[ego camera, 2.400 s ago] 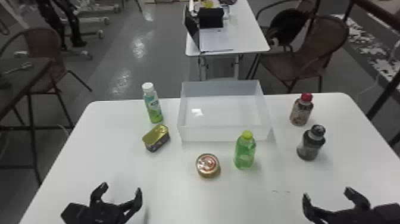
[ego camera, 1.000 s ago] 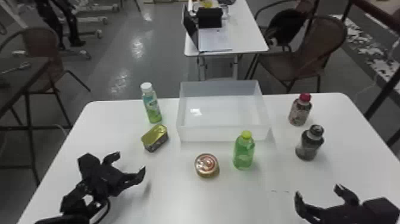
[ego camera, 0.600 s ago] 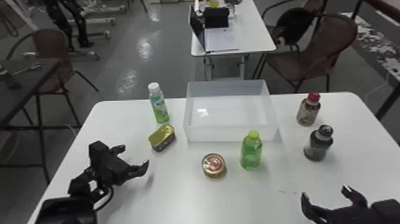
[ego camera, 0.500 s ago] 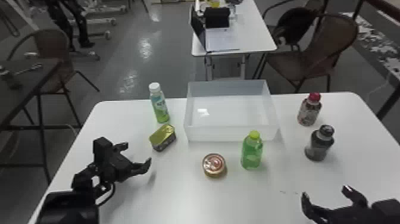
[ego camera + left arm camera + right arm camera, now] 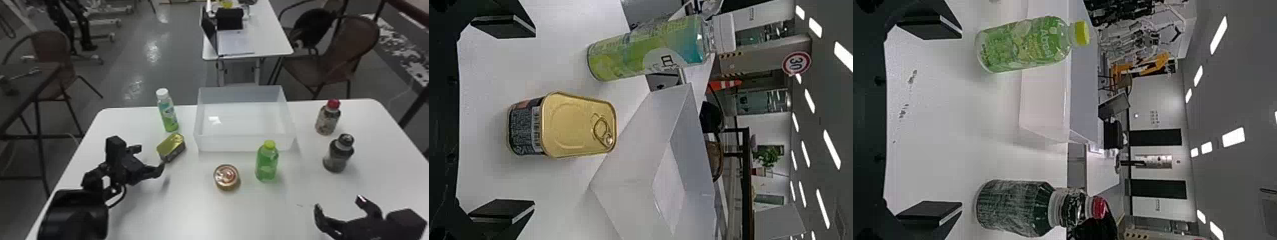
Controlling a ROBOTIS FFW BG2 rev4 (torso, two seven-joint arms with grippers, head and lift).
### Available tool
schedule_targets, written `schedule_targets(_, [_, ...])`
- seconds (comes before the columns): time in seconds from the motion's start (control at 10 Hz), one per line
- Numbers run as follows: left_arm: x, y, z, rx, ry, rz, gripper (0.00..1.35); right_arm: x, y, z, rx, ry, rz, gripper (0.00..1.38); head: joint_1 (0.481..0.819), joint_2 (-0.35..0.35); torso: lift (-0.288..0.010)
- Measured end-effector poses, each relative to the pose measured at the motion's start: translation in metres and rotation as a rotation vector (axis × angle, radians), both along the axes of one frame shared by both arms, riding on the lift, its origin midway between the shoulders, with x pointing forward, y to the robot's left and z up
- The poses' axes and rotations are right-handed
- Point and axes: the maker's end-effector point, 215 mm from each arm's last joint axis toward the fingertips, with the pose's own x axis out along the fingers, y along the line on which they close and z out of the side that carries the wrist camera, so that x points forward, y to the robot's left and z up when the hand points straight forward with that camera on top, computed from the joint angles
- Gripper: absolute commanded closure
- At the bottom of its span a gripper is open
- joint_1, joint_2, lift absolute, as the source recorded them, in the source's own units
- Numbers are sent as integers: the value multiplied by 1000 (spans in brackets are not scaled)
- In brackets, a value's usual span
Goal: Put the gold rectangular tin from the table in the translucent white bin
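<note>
The step in hand looks like the approach: the left end effector (image 5: pixel 151 158) is spread wide and empty, with the tin (image 5: pixel 170 147) just beyond it at 2 o'clock. The next move calls for bringing both fingers around the tin's sides before closing. It rests flat on the worktop (image 5: pixel 191 217), ring-pull up: glossy gold lid, rounded corners, dark printed side. The bin (image 5: pixel 244 142) is at the tin's 2 o'clock. The right end effector (image 5: pixel 338 201), also wide, is parked at 5 o'clock.

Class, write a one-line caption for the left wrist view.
A gold rectangular tin sits before the open left gripper, beside a translucent white bin.
</note>
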Motion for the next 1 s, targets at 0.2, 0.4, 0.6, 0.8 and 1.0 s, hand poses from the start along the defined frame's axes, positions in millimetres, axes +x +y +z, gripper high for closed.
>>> schedule_targets(0.2, [8, 2, 3, -17, 4, 10, 96, 1, 1, -1, 4, 2, 0, 87, 695, 111, -56])
schedule_targets(0.4, [18, -4, 8, -22, 0, 8, 96, 3, 3, -1, 13, 1, 2, 87, 695, 106, -56])
schedule_targets(0.6, [26, -14, 11, -40, -3, 2, 96, 5, 6, -1, 16, 0, 9, 87, 695, 99, -56])
schedule_targets(0.8, [29, -27, 10, -63, 2, -3, 96, 6, 6, -2, 17, 1, 8, 85, 695, 83, -56])
schedule_targets(1.0, [31, -39, 7, -80, 14, -8, 96, 6, 8, -2, 20, 1, 10, 85, 695, 74, -56])
